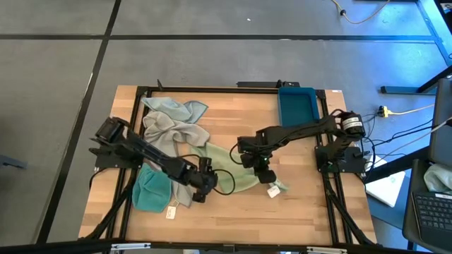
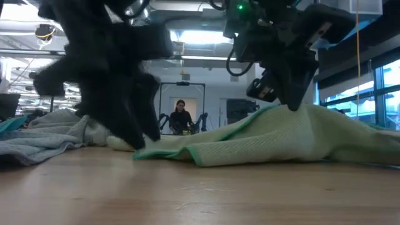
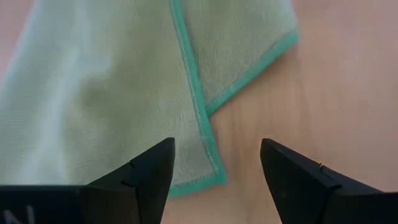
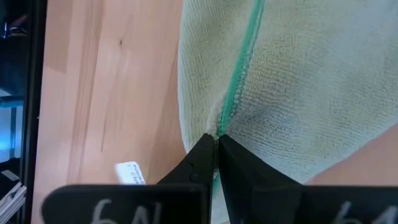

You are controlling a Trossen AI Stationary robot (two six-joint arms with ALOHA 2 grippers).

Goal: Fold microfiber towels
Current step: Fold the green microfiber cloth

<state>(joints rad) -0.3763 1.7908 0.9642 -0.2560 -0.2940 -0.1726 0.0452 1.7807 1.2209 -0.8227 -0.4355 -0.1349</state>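
Bare wood of the table (image 2: pixel 206 194) fills the low view's foreground, and just behind it we see the folded, teal-hemmed edge of the green towel (image 2: pixel 250 147).

1. Right gripper (image 4: pixel 216 144): we find its fingers pressed together on a pinch of the green towel (image 4: pixel 298 93) right at the teal hem. In the low view this gripper (image 2: pixel 292 105) comes down from above and lifts the cloth into a small peak. In the high view it (image 1: pixel 260 164) sits near the table's middle, over the green towel (image 1: pixel 236 176).

2. Left gripper (image 3: pixel 217 171): we see its fingers spread wide with nothing between them. They hover above a corner of the green towel (image 3: pixel 99 106), where the hem (image 3: pixel 199 112) meets bare wood. In the high view it (image 1: pixel 206 185) is at the towel's left end, near the front edge.

3. Other towels: we see a teal towel (image 1: pixel 150 192) under the left arm, with a white tag (image 1: pixel 170 212) just beside it. A grey towel (image 1: pixel 169 130) and a pale blue towel (image 1: pixel 176 108) lie bunched together at the back left.

4. Surroundings: a white tag (image 1: pixel 273 190) lies at the green towel's right end, near the right gripper. A blue tray (image 1: pixel 296 106) stands at the back right corner. In the low view, a person (image 2: pixel 180 117) shows far off in the room beyond.
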